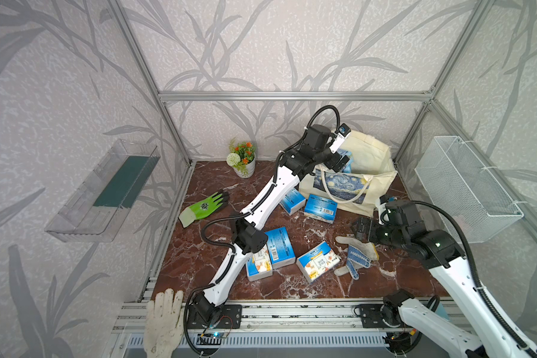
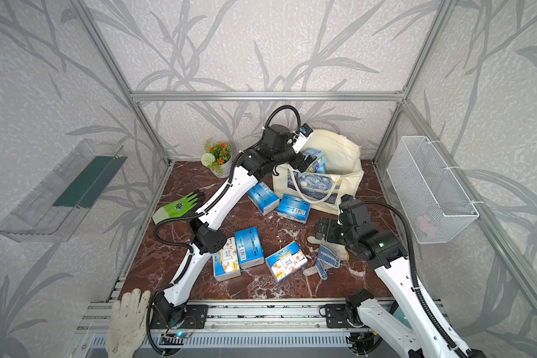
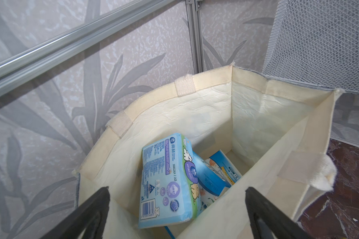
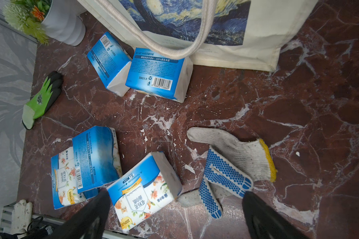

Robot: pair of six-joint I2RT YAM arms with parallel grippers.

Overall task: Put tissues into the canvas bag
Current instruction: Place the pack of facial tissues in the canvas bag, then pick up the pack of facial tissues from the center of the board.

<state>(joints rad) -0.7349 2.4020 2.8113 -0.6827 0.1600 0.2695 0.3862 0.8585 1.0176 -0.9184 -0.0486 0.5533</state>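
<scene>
**Item:** tissue packs, plastic-wrapped bricks, blue and white, some with an orange floral print.

**Inside the canvas bag****:** a pale blue pack leans against the inner wall. At least two further packs lie beneath it; the full count is hidden.

**Outside the bag, on the marble tabletop****:** five.
- A tilted blue pack and a barcode-up pack sit just in front of the bag's printed face, the latter beneath the hanging rope handle.
- An overlapping pair and a lone floral pack sit well apart from the bag, farther out in front.
- A dotted work glove, not stock, lies about as far out.

**Left tool****:** above the bag's mouth, jaws spread, empty.

**Right tool****:** out in front of the bag, above the lone floral pack and the glove, jaws spread, empty.

**Handling (judged):** the packs are light, soft and compressible, and the film wrap looks slick.
- A pinch across the short width at mid-length should hold better than a corner.
- The lone floral pack has free sides and looks the easiest next pick, provided the glove is not caught with it.
</scene>
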